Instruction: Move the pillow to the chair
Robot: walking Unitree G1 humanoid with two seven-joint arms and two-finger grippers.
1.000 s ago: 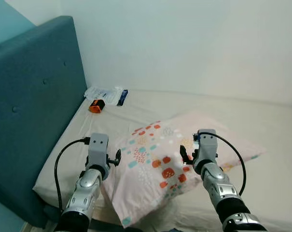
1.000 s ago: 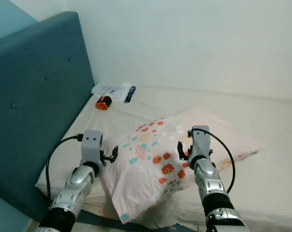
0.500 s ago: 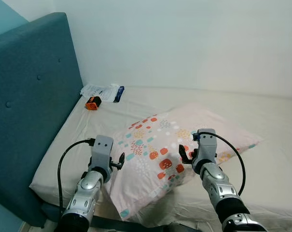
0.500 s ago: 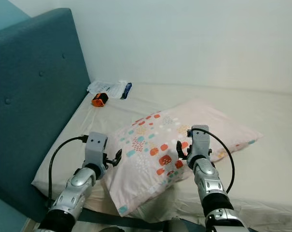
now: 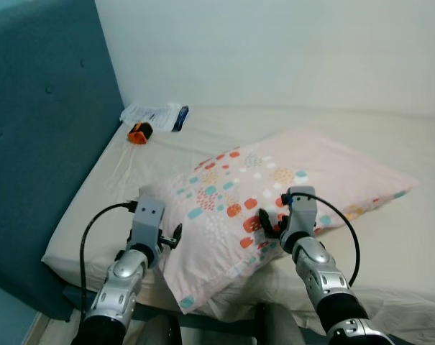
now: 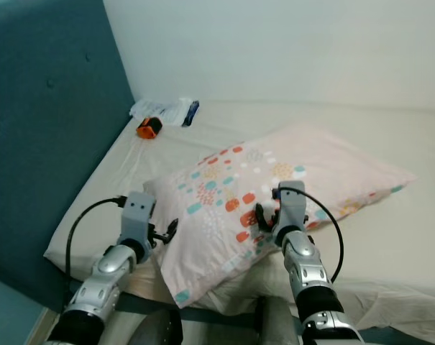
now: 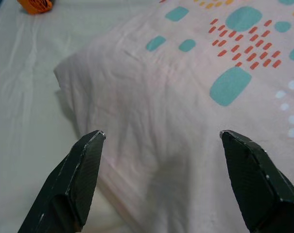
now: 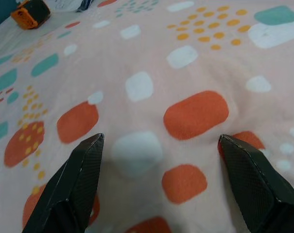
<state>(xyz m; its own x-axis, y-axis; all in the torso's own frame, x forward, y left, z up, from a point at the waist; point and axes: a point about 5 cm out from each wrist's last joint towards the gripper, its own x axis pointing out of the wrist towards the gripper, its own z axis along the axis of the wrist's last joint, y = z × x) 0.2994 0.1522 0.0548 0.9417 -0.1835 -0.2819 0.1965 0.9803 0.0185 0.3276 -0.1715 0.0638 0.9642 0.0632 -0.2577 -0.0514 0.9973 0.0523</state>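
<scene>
Left eye view: compared with a second ago the camera sits closer and lower, and the pillow (image 5: 275, 194) now spreads wider across the bed (image 5: 418, 237). The left gripper (image 5: 175, 236) is at the pillow's near left edge; the right gripper (image 5: 269, 227) rests over its patterned middle. An orange object (image 5: 139, 133) and a packet (image 5: 156, 116) lie by the headboard (image 5: 37, 144).

Right eye view: the same layout.

Left wrist view: the left gripper's fingers (image 7: 78, 179) stand wide apart, the pillow's plain corner between and just beyond them.

Right wrist view: the right gripper's fingers (image 8: 76, 182) are spread wide, close over the orange and white patches, gripping nothing.
</scene>
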